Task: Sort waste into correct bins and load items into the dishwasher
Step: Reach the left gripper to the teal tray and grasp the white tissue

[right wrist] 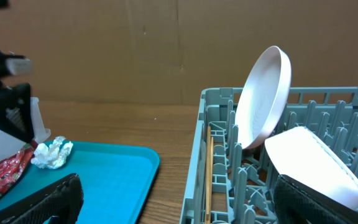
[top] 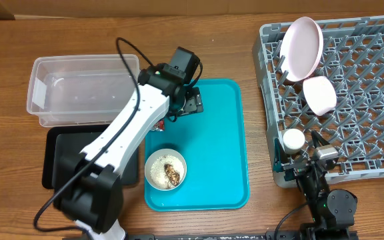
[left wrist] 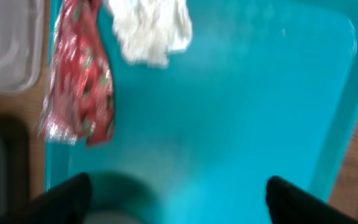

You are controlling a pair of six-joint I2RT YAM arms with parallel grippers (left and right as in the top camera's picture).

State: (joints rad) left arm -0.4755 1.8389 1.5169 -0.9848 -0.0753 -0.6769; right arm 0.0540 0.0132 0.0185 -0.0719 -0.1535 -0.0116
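— Waste first: where do we see the red wrapper and the tissue?
— Both lie on the teal tray, at its far left corner, the tissue just beside the wrapper and the wrapper along the tray's left rim. Neither is in the clear tub nor on the black tray, which we find on the tabletop to the left of the teal one, the tub farther from us, the black tray nearer
— And our left pincer?
— Released. We see its two fingers spread wide above bare teal, nothing between them, short of the wrapper and the tissue
— Where is the rice?
— In the grey bowl, with brown scraps on top, at the near left of the teal tray
— What do we count in the rack?
— The plate stands on edge, leaning, at the far left corner; the pink bowl lies tilted just in front of it; the cup sits by the near left corner; the chopsticks lie inside, along the left wall
— And our right pincer?
— Released too, fingers apart with nothing in them, at the rack's near left corner close by the cup; whether it touches the rack we cannot tell
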